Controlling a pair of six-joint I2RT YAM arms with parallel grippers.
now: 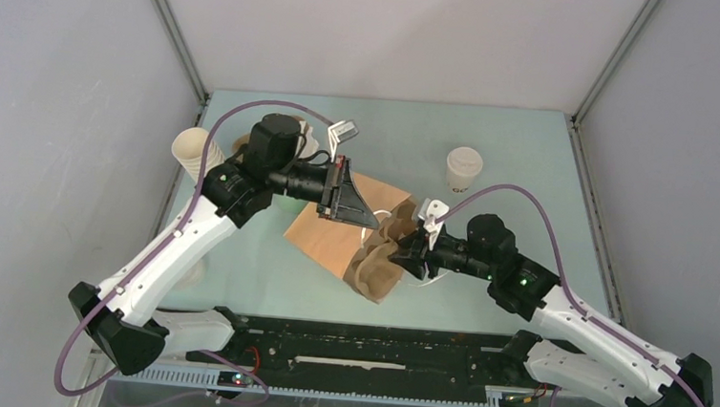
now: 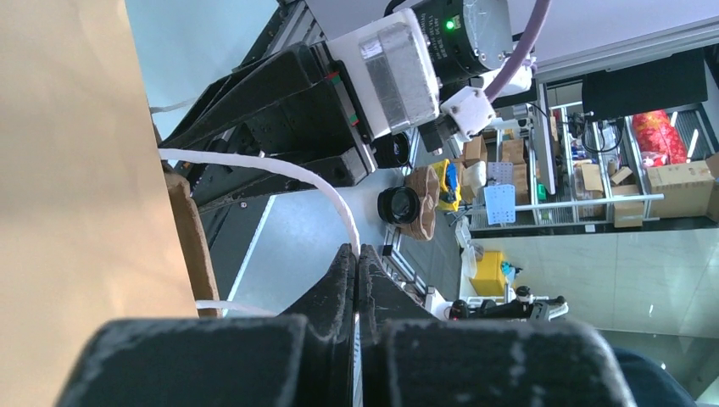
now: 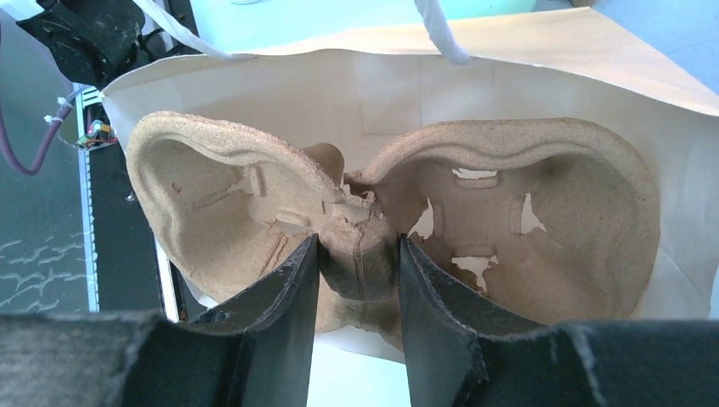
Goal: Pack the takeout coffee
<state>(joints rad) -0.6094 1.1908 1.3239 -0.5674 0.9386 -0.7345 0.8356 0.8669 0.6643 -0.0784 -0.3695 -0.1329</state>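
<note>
- Across the middle of the table (image 1: 532, 149) I see the brown paper bag (image 1: 325, 237) lying on its side, mouth turned toward the right arm.
- At that mouth sits the moulded cup carrier (image 3: 526, 212). I judge the step in hand to be loading it into the bag: its two cup wells are at the opening, and I cannot tell how far in it has gone.
- My right gripper (image 3: 358, 248) is partly closed, pinching the carrier's central ridge between both fingers.
- My left gripper (image 2: 357, 259) is fully closed on the bag's white handle (image 2: 288, 170), lifting the upper lip so the mouth gapes.
- Well apart from the bag, toward the far right of the table, the lidded coffee cup (image 1: 463, 169) stands upright, untouched by either arm.
- Next, as I read it, I should push the carrier deeper until it lies flat inside, let go, then fetch the cup; the left hold must not slacken or the mouth may sag onto the carrier.
</note>
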